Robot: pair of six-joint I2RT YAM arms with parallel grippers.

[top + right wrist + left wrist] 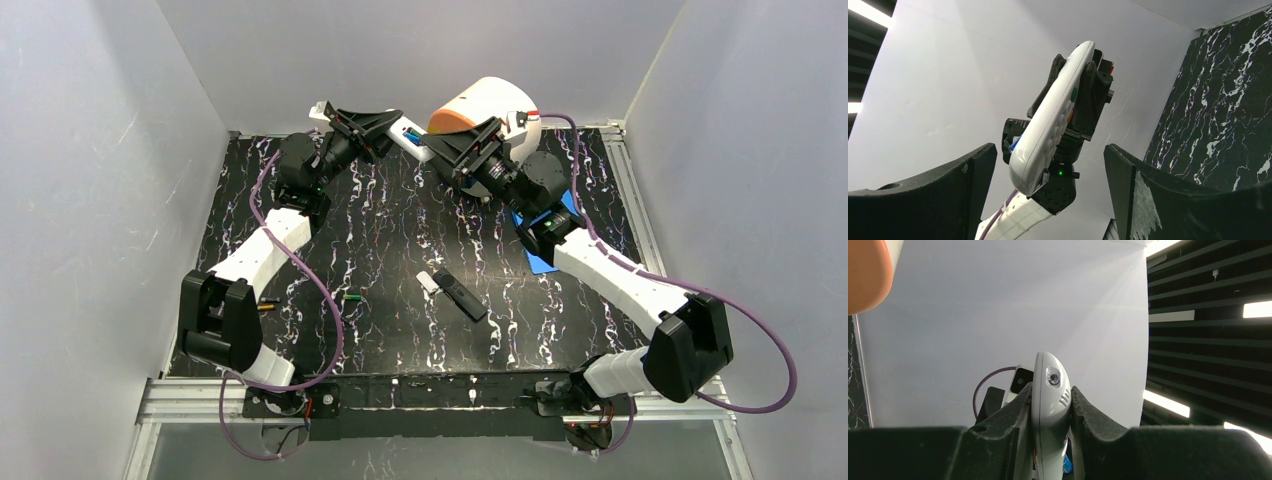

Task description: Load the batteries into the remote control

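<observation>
A white remote control (398, 134) is held up in the air at the back of the table, with my left gripper (372, 124) shut on one end of it. In the left wrist view its rounded end (1050, 385) pokes up between the fingers (1015, 415). A blue battery (411, 133) shows in its open back. My right gripper (462, 140) stands open just right of the remote's free end. In the right wrist view that end (1035, 160) hangs between the wide fingers (975, 175), touching neither. A green battery (352, 296) and an orange-yellow battery (266, 306) lie on the table.
A black remote (464, 298) lies mid-table with a small white piece (428, 281) at its end. An orange-and-white cylinder (490, 108) stands at the back behind the right gripper. A blue sheet (545, 238) lies under the right arm. White walls close in three sides.
</observation>
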